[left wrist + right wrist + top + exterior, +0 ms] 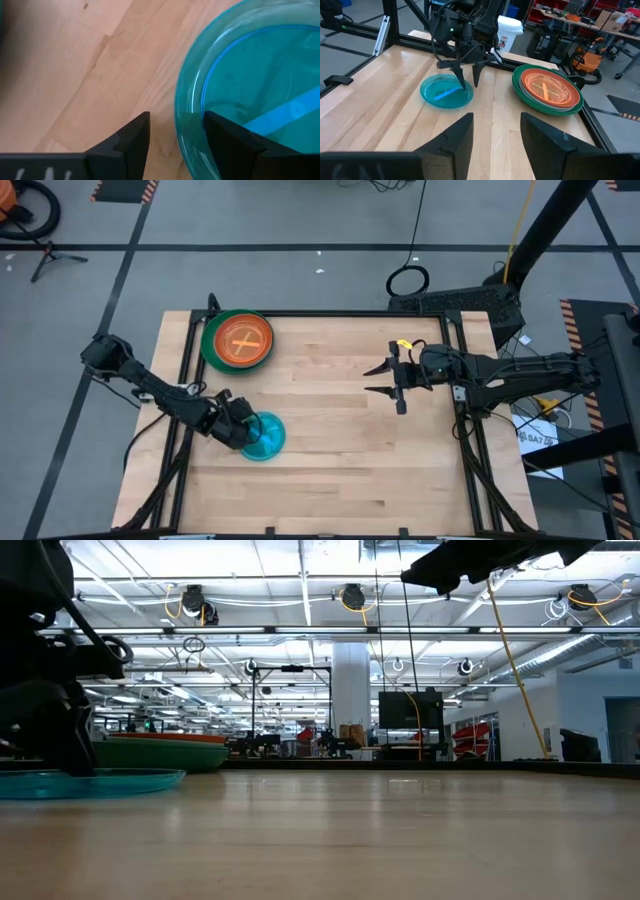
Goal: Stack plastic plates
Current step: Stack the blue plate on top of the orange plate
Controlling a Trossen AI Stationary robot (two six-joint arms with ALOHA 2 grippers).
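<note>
A cyan blue plate point(268, 436) lies flat on its base on the table, near the left edge; it also shows in the low view as the cyan plate point(100, 780). My left gripper point(175, 120) is open at this plate's left rim, one finger over the inside and one outside. A stack of plates point(238, 340) sits at the far left corner, dark green below and red-orange and translucent orange on top. My right gripper point(372, 379) is open and hovers above the table right of centre, touching nothing. Other plates are out of view. My left gripper point(470, 82) comes down from above on the cyan plate's rim point(187, 135). One finger point(230, 145) stands inside the plate and the other point(132, 142) outside it, with bare wood showing between that finger and the rim. I cannot tell whether either finger touches the plate.
Bare wooden table point(340, 460) lies between the cyan plate and the right arm. A black frame point(330, 313) runs along the table's far edge and sides. The stack point(547, 92) sits close to the far left corner.
</note>
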